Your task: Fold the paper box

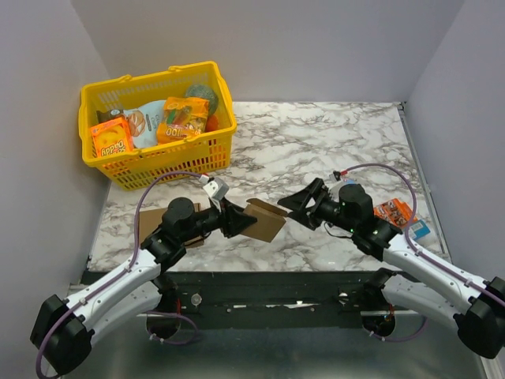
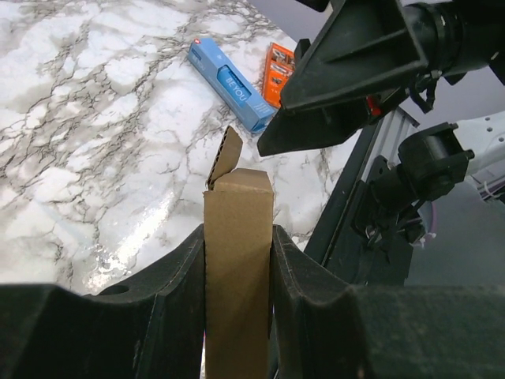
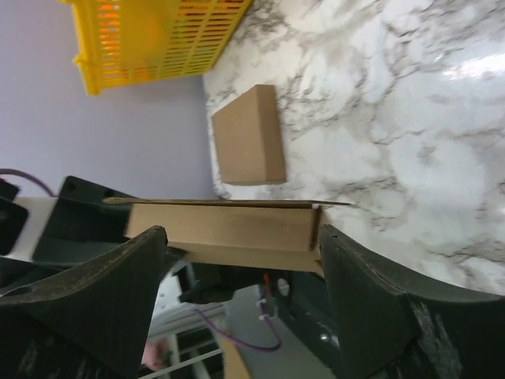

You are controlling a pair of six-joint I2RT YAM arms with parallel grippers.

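Paper box point(image 1: 266, 222) in left gripper point(image 1: 249, 223), right gripper point(image 1: 295, 204) seemingly open around it.

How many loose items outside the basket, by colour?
Brown: 2 (paper box, cardboard rectangle)
Blue: 2 (blue box, another blue item)
Orange: 1 (orange packet)
Total: 5
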